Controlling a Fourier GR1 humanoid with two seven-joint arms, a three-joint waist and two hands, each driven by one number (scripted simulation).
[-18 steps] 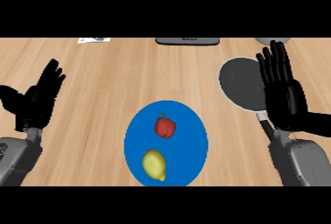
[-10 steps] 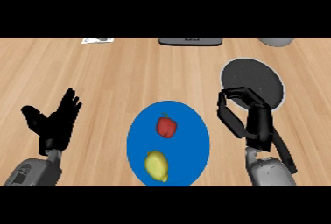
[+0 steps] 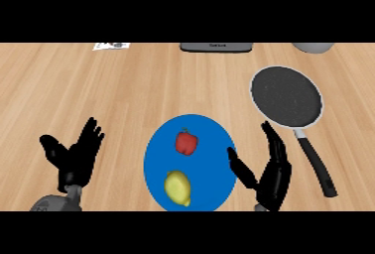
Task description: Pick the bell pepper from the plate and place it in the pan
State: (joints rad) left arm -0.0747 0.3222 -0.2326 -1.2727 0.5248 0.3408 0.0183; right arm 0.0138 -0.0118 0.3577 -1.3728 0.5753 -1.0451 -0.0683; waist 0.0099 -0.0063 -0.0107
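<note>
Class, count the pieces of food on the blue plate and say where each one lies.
2. The bell pepper lies on the far half of the plate; the lemon lies on its near half. Nothing appears hidden.

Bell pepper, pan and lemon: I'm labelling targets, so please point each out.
bell pepper point(image 3: 186, 142), head view, middle of its red body.
pan point(image 3: 286, 96), head view, bare dark cooking surface.
lemon point(image 3: 176, 187), head view, middle of its yellow skin.

Plate point(image 3: 157, 149) lower rim cut off at the edge, back behind the thumbs. Left forearm point(image 3: 53, 203) mostly cut off. Far beyond right hand point(image 3: 273, 173) fingertips: grey slab point(image 3: 216, 47) and grey round thing point(image 3: 315, 47), both cut at top. Far beyond left hand point(image 3: 73, 158) fingers: white card point(image 3: 111, 46), print too small to read.
</note>
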